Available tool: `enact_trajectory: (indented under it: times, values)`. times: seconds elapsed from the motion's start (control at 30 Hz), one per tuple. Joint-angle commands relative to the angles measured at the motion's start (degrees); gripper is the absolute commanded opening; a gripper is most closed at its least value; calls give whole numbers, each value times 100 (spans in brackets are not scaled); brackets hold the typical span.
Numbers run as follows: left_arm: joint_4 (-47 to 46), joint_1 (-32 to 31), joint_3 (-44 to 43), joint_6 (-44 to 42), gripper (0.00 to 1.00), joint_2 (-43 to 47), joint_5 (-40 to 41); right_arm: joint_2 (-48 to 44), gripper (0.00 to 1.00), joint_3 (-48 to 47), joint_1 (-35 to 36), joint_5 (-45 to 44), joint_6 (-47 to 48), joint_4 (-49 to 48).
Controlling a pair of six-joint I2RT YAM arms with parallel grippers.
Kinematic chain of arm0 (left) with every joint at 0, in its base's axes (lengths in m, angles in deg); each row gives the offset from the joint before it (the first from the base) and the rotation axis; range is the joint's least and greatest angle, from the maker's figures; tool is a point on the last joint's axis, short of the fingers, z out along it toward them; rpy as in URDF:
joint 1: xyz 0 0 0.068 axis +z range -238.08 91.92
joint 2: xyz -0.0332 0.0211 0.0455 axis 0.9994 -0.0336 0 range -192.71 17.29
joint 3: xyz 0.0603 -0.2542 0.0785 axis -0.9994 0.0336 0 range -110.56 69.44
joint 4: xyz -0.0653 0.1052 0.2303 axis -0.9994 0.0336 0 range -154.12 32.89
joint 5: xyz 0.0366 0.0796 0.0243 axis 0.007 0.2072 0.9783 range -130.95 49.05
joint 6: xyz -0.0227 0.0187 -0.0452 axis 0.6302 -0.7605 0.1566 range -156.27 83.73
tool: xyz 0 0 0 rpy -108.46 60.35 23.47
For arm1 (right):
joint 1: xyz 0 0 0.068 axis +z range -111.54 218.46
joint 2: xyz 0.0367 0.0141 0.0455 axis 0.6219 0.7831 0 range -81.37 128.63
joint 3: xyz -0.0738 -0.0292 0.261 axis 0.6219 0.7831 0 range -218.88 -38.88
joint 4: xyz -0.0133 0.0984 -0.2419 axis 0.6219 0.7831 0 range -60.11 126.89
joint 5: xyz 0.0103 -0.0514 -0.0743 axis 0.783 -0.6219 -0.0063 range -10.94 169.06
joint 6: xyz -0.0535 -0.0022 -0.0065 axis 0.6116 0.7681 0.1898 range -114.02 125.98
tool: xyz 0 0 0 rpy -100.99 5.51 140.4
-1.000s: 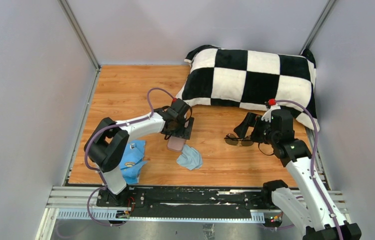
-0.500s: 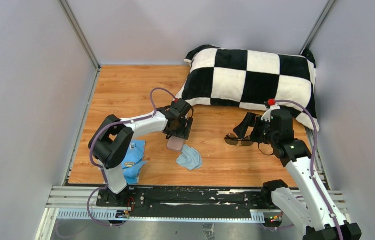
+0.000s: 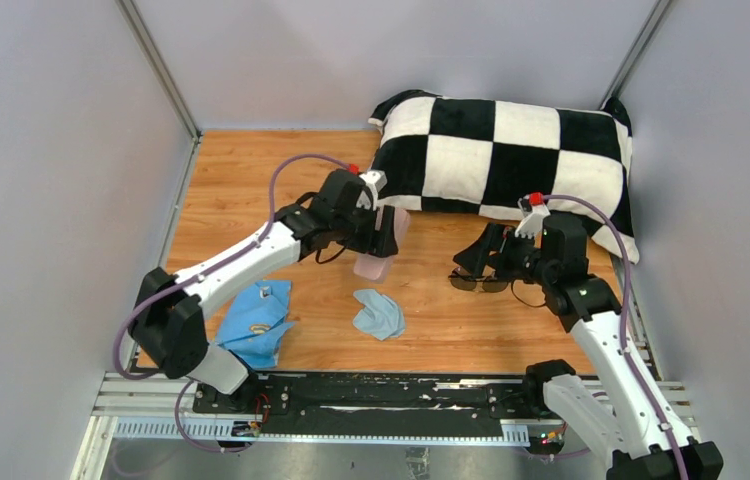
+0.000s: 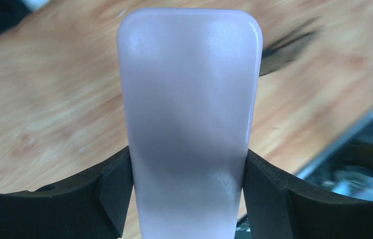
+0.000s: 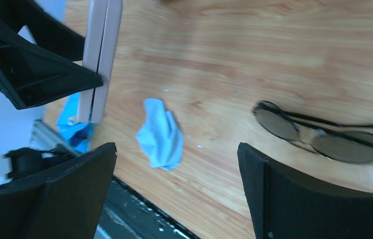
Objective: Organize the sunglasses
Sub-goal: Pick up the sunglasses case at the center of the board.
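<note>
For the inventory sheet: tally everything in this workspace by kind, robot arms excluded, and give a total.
Sunglasses: 1
Pink glasses case: 1
Light-blue cloth, crumpled: 1
Bright-blue fabric piece: 1
Black-and-white checkered pillow: 1
Total: 5

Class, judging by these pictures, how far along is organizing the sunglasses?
Done: the fingers of the left gripper clamp the pink case. In hand: that case, apparently closed. Left: the sunglasses lie on the table near the open right gripper, ungrasped, not cased.
</note>
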Motion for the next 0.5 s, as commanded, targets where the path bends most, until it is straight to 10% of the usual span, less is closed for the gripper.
enact_trajectory:
  times: [0.0, 0.47]
  values:
    - [-763, 21, -137, 307, 21, 404, -1827, -216, 98, 72, 89, 1376, -457, -1102]
    - [-2983, 44, 489, 1879, 0, 1463, -3456, 68, 100, 882, 84, 3017, -2831, -5829]
